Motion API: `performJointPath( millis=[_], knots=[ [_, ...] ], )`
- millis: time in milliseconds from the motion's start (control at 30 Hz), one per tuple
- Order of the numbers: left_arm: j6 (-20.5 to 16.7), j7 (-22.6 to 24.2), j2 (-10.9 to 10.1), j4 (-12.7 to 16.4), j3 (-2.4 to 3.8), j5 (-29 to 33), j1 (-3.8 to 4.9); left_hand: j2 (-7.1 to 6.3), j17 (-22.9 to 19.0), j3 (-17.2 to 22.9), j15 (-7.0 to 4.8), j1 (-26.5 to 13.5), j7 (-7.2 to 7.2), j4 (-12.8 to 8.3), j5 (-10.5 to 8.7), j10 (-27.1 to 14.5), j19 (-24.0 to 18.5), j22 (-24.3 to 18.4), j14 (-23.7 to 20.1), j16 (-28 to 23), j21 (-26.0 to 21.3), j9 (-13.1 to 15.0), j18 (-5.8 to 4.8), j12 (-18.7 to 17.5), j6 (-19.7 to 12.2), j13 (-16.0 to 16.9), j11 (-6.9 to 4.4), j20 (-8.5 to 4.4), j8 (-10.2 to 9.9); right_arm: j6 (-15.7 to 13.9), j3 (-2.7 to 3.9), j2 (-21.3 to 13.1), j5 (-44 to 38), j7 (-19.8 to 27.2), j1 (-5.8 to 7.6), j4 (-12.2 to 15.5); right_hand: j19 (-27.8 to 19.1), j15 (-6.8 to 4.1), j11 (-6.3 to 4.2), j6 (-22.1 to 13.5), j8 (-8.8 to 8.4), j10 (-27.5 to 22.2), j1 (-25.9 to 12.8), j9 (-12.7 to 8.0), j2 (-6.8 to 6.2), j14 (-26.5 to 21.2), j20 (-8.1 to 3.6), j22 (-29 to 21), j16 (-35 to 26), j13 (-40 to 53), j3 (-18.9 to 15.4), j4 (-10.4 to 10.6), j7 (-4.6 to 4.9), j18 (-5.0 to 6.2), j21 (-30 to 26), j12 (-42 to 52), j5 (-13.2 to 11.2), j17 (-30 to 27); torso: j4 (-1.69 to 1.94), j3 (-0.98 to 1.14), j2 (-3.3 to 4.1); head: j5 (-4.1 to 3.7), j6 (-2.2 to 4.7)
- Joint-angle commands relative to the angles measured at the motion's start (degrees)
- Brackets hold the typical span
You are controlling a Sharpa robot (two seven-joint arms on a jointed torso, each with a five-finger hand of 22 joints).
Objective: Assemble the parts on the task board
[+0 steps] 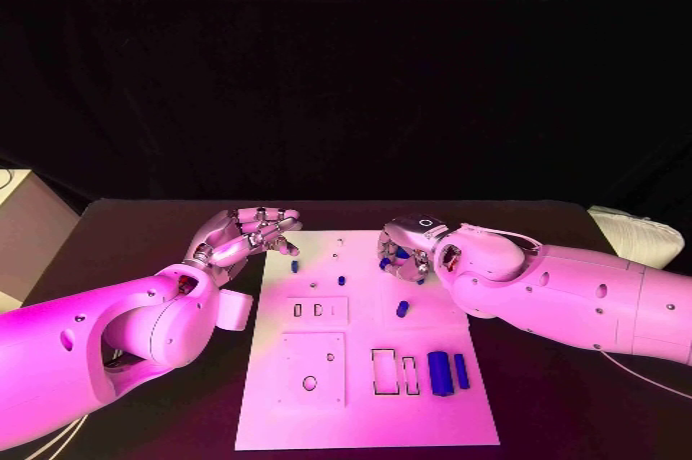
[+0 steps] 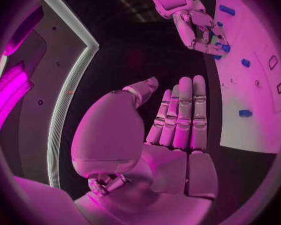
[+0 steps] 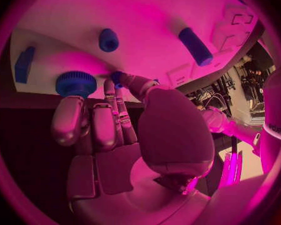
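Observation:
The white task board (image 1: 368,420) lies in the middle of the table. My right hand (image 1: 415,248) hovers over its far right part and pinches a small blue part (image 3: 117,77) between thumb and a finger, right above the board (image 3: 147,15). A blue knurled knob (image 3: 76,83) stands by its fingertips. Loose blue parts lie on the board: a short peg (image 1: 342,279), another (image 1: 294,265), a cylinder (image 1: 402,308) and two longer bars (image 1: 440,372). My left hand (image 1: 254,232) holds nothing beside the board's far left corner, its fingers (image 2: 181,115) straight and thumb apart.
The board has rectangular slots (image 1: 384,371) near the bars and a raised square plate (image 1: 310,368) with holes. A pale box (image 1: 26,230) stands at the table's left edge, a white object (image 1: 637,235) at the right edge.

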Motion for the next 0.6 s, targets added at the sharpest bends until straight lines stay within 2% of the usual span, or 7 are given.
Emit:
performJointPath(
  millis=[33,133,267,500,600],
  knots=[
    [1.09,0.18,0.08,0.08,0.06,0.02,0.12,0.08,0.07,0.29,0.06,-0.52,0.08,-0.11,0.17,-0.17,-0.4,0.05,-0.49,0.25,0.3,0.09,0.53,-0.06,-0.15,0.07,0.09,-0.12,0.16,0.23,-0.09,0.1,-0.81,-0.61,-0.11,0.08,0.32,-0.31,-0.31,0.67,0.69,0.81,0.52,0.83,1.27,1.72,-0.22,0.63,0.44,0.24,0.86,-0.16,-0.29,-0.77,0.52,0.09,-1.18,0.02,-0.01,-0.02,0.08,-0.03,-0.03],
    [1.11,0.16,0.11,0.04,0.06,0.09,0.12,0.08,0.07,0.29,0.06,-0.52,0.08,-0.11,0.17,-0.17,-0.4,0.05,-0.49,0.25,0.3,0.09,0.53,-0.06,-0.15,0.07,0.09,-0.12,0.16,-1.07,-0.09,0.07,-0.9,-1.14,-0.11,0.19,0.34,-0.58,-0.66,1.43,1.48,1.75,1.11,1.67,2.05,1.71,-0.42,1.29,0.75,0.55,1.37,-0.56,-0.64,-0.84,0.99,0.24,-1.19,0.15,0.02,0.0,0.12,-0.04,-0.01],
    [1.12,0.16,0.13,-0.02,0.06,0.12,0.12,0.08,0.07,0.29,0.06,-0.52,0.08,-0.11,0.17,-0.17,-0.4,0.05,-0.49,0.25,0.3,0.09,0.53,-0.06,-0.15,0.07,0.09,-0.12,0.16,-2.94,-0.09,0.03,-1.02,-2.0,-0.12,0.37,0.52,-0.76,-0.86,1.74,1.96,2.33,1.37,2.27,2.41,1.71,-0.58,2.13,0.93,0.78,1.48,-0.87,-0.82,-0.97,1.6,0.29,-0.92,0.21,0.0,0.02,0.16,-0.02,-0.02],
    [1.11,0.13,0.07,-0.26,0.06,0.13,0.12,0.18,0.03,0.38,0.05,-0.47,0.07,-0.15,0.16,-0.15,-0.48,0.21,-0.51,0.41,0.51,0.11,0.54,-0.04,-0.12,0.07,0.08,-0.12,0.18,-9.98,-0.07,-0.13,-1.21,-4.65,-0.15,1.21,0.99,-0.9,-1.01,1.66,2.49,2.72,1.62,3.17,2.66,1.67,-0.77,3.91,1.09,1.03,1.7,-1.44,-0.88,-1.27,2.9,0.11,0.26,0.12,-0.03,0.0,0.16,-0.02,0.2],
    [1.09,0.18,0.04,-0.39,0.07,0.14,0.13,0.22,0.01,0.43,0.05,-0.43,0.07,-0.19,0.16,-0.14,-0.51,0.28,-0.53,0.47,0.6,0.12,0.55,-0.03,-0.11,0.07,0.07,-0.12,0.19,-12.01,-0.05,-0.08,-1.23,-5.59,-0.15,1.69,1.03,-0.88,-0.96,1.58,2.53,2.68,1.5,3.31,2.5,1.66,-0.78,4.09,1.1,1.04,1.67,-1.48,-0.85,-1.3,3.04,0.04,0.27,0.07,0.04,-0.01,0.21,0.02,0.31]
  ],
)
